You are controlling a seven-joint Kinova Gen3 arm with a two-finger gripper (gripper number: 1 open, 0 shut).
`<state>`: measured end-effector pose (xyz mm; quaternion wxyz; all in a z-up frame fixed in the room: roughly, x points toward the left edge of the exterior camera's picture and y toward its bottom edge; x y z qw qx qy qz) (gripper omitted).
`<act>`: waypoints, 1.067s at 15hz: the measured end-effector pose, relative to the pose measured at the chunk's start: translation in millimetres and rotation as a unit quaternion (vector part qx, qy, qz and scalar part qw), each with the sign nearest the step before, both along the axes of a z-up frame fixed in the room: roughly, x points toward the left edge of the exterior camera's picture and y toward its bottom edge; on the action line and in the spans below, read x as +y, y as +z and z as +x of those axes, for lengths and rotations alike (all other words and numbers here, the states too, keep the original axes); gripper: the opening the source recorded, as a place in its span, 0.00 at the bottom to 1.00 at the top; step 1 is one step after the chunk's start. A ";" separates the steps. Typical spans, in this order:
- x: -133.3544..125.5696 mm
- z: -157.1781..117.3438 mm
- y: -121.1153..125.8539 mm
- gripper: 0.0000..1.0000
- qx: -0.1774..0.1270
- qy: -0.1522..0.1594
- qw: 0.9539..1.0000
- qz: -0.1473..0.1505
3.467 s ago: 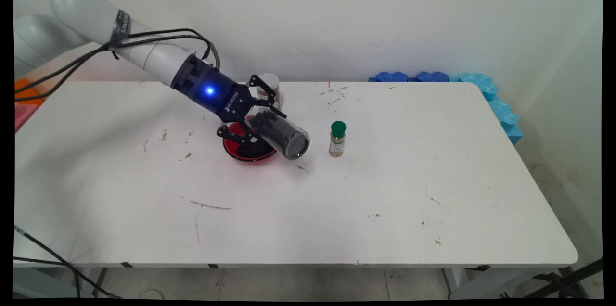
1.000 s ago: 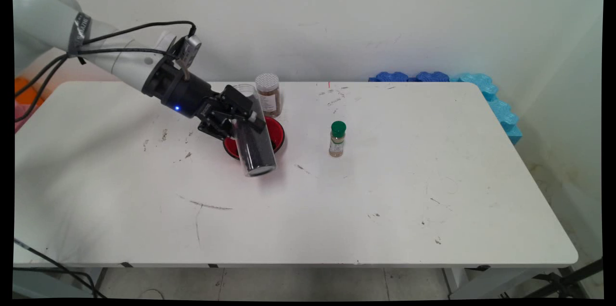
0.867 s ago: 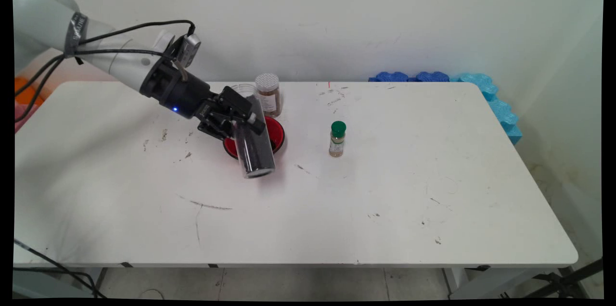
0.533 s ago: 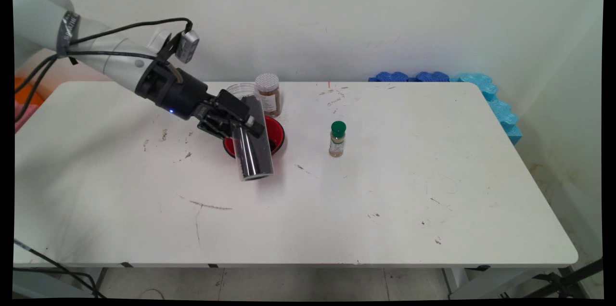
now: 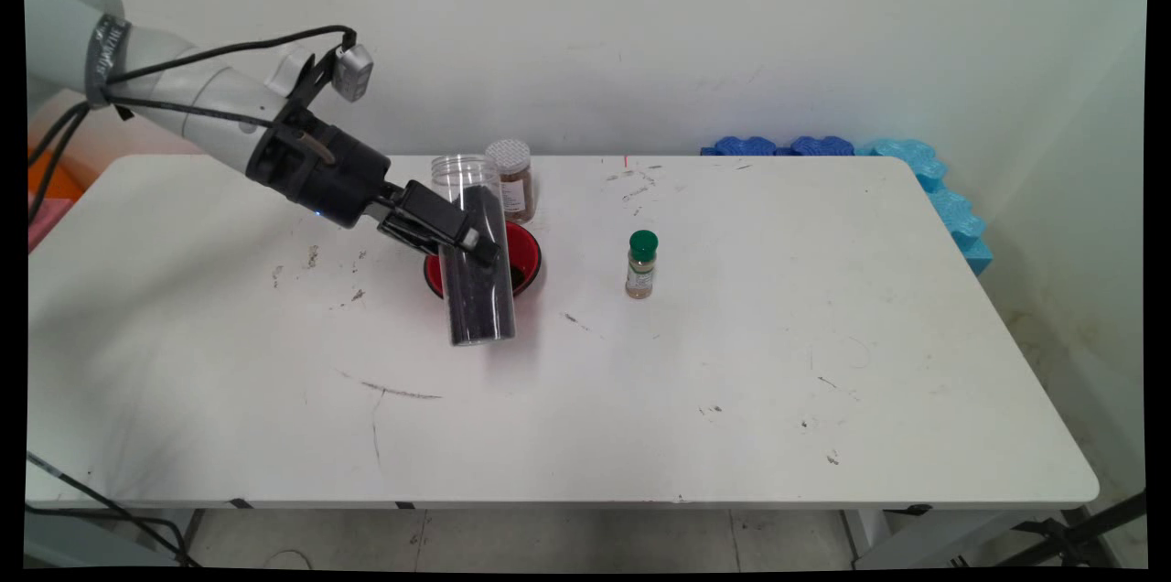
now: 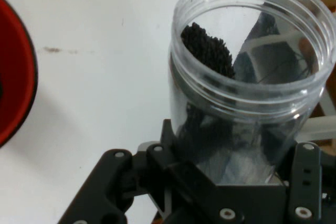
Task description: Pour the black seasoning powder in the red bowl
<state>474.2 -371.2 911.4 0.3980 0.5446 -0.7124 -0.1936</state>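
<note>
- Main view: clear plastic jar [image 5: 474, 253] of dark granules gripped at mid-height by the hand [image 5: 455, 232], near upright with a slight tilt, open mouth up, base low over the bench [image 5: 732, 381].
- Hand clamped tight on the jar, fingers pressed against its sides from the left.
- Hand view: jar [image 6: 247, 93] filling the frame, wide open rim on top, black granules heaped against one inner wall, hand [image 6: 231, 182] closed round the lower body.
- Just behind the jar, a red bowl [image 5: 523, 254] on the bench, partly hidden by it; same red bowl [image 6: 16, 77] curving in at the left edge of the hand view.
- Behind the bowl, a brown spice jar with a white lid [image 5: 510, 179], upright, close to the clear jar's rim.
- Off to the right, well apart, a small green-capped bottle [image 5: 642, 264], standing upright.
- Back right corner, blue foam pieces [image 5: 878, 163] along the wall and bench edge.
- Black cables [image 5: 220, 60] looping over the white arm.
</note>
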 end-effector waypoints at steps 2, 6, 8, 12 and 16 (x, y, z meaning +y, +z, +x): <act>2.4 -2.6 2.7 0.00 -0.006 -0.016 1.000 -0.023; 5.9 -7.0 7.5 0.00 -0.019 -0.047 0.996 -0.073; 7.6 -9.9 9.8 0.00 -0.027 -0.066 0.992 -0.104; 11.8 -17.1 13.4 0.00 -0.044 -0.104 0.979 -0.168; 17.0 -27.9 14.6 0.00 -0.063 -0.148 0.959 -0.235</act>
